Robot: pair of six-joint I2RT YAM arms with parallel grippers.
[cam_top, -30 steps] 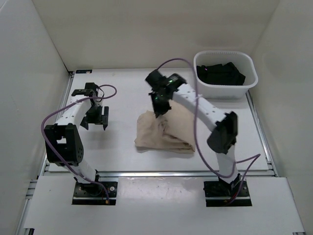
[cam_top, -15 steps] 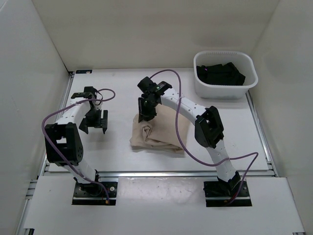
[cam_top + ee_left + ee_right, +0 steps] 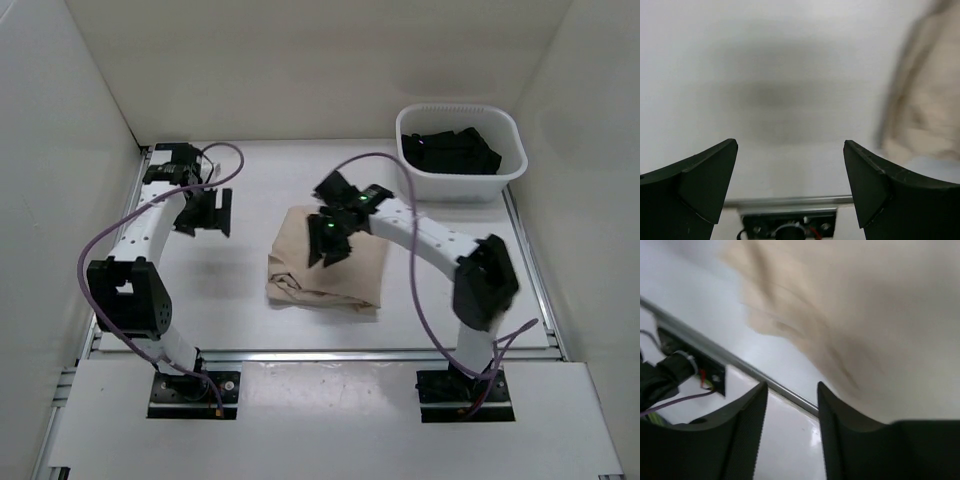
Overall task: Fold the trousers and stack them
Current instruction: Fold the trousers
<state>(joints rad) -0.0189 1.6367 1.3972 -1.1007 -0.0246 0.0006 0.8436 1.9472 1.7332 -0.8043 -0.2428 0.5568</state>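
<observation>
Right hand (image 3: 329,243) shifted, trousers (image 3: 298,278) beneath it

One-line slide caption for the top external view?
Right tool open over folded beige trousers; left tool open off to the side; black garment in white basket.

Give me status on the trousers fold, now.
Left gripper open, off to the side. Right gripper open above trousers. Trousers folded, unheld. Basket well apart.
</observation>
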